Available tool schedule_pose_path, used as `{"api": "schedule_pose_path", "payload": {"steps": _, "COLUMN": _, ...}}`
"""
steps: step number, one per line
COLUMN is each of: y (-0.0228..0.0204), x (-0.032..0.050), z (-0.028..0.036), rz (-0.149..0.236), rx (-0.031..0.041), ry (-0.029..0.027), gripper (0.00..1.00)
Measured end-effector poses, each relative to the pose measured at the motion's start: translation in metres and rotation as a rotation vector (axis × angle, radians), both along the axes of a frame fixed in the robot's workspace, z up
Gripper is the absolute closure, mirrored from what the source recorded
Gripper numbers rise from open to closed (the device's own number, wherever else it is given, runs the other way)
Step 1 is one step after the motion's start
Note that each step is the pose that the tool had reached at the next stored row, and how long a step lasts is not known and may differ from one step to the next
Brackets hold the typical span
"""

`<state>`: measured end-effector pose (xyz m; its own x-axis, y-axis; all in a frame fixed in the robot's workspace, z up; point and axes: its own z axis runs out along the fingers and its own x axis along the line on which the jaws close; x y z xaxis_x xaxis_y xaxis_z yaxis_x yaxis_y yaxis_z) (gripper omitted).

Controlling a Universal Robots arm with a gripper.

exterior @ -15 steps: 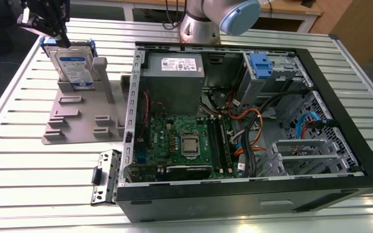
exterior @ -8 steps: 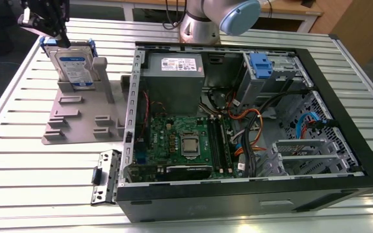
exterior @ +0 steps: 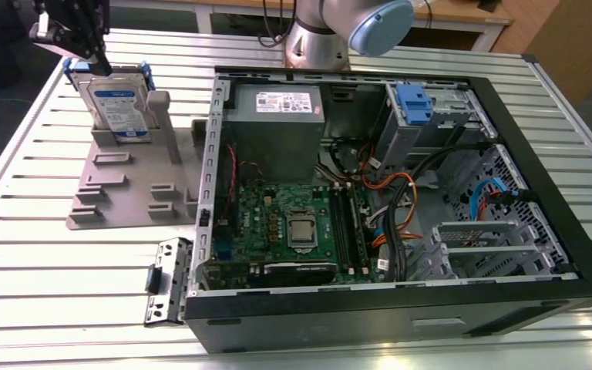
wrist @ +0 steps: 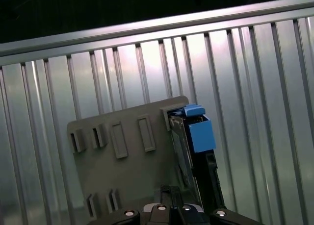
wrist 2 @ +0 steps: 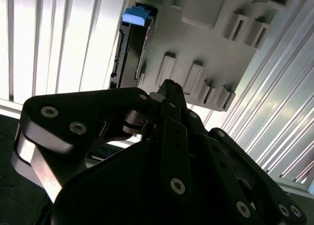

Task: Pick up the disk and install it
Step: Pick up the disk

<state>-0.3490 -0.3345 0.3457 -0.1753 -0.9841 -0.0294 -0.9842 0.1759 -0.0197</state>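
In the grey stand (exterior: pixel 121 189), upright disk (exterior: pixel 118 104), gripper (exterior: pixel 90 62) perhaps touching

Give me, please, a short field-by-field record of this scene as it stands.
disk: upright in the grey stand, outside the computer case
gripper: just above the disk's top edge; contact unclear
grey stand: on the slatted table, at the exterior view's left of the computer case
computer case: open, lying on the table
drive cage: inside the computer case, blue latch on top
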Motion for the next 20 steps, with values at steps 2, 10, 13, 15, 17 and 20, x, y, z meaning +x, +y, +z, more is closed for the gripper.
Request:
{"api": "schedule_pose_path", "payload": {"steps": 2, "y": 0.0000, "x": 0.0000, "z": 0.0000, "rz": 0.006, "rx": 0.0000, "ry": 0.0001, "gripper": 0.90}}
{"api": "schedule_pose_path", "payload": {"steps": 10, "y": 0.0000, "x": 0.0000, "z": 0.0000, "rz": 0.029, "rx": 0.0000, "ry": 0.0000, "gripper": 0.90}}
{"api": "schedule_pose_path", "payload": {"steps": 13, "y": 0.0000, "x": 0.0000, "z": 0.0000, "rz": 0.038, "rx": 0.0000, "ry": 0.0000, "gripper": 0.90}}
{"api": "schedule_pose_path", "payload": {"steps": 15, "y": 0.0000, "x": 0.0000, "z": 0.0000, "rz": 0.044, "rx": -0.0001, "ry": 0.0000, "gripper": 0.90}}
{"api": "schedule_pose_path", "payload": {"steps": 17, "y": 0.0000, "x": 0.0000, "z": 0.0000, "rz": 0.049, "rx": -0.0001, "ry": 0.0000, "gripper": 0.90}}
{"api": "schedule_pose_path", "payload": {"steps": 20, "y": 0.0000, "x": 0.0000, "z": 0.0000, "rz": 0.058, "rx": -0.0001, "ry": 0.0000, "gripper": 0.90}}
